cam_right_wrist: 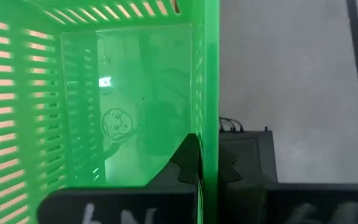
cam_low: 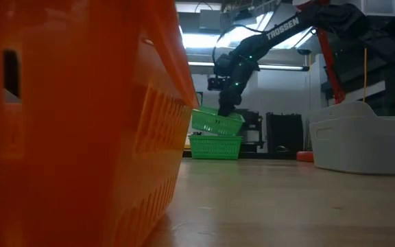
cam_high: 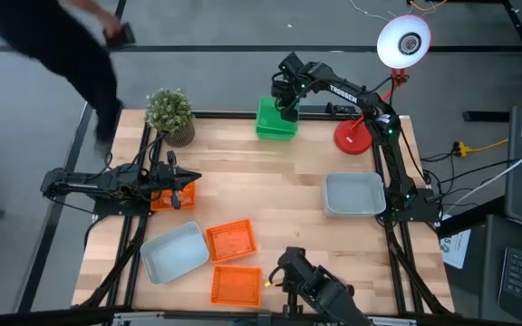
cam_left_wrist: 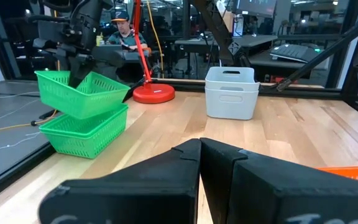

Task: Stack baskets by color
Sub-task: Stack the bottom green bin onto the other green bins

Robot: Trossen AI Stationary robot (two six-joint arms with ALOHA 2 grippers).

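we see a wooden table (cam_high: 270, 195) from above, and we place everything by the red lamp base (cam_high: 352, 137) at its far edge. just to the left of that base, the right gripper (cam_high: 288, 110) is pinched shut on the rim of a tilted green basket (cam_left_wrist: 82, 93), which rests at an angle in a second green basket (cam_left_wrist: 82, 132) sitting flat on the table. in the right wrist view the closed fingers (cam_right_wrist: 188, 163) clamp that green wall.

nearer to us than the lamp base, by the right edge, stands a pale grey basket (cam_high: 354, 194). far to the left of the base, past a potted plant (cam_high: 170, 115), the left gripper (cam_high: 185, 180) is closed on nothing, over an orange basket (cam_high: 172, 196).

diagonally across from the lamp base, toward the near left corner, lie another grey basket (cam_high: 175, 252) and two more orange baskets, one (cam_high: 230, 241) just beside the grey one and one (cam_high: 236, 284) at the near edge.

beyond the table's far left corner, a person in dark clothing (cam_high: 62, 41) is in view.
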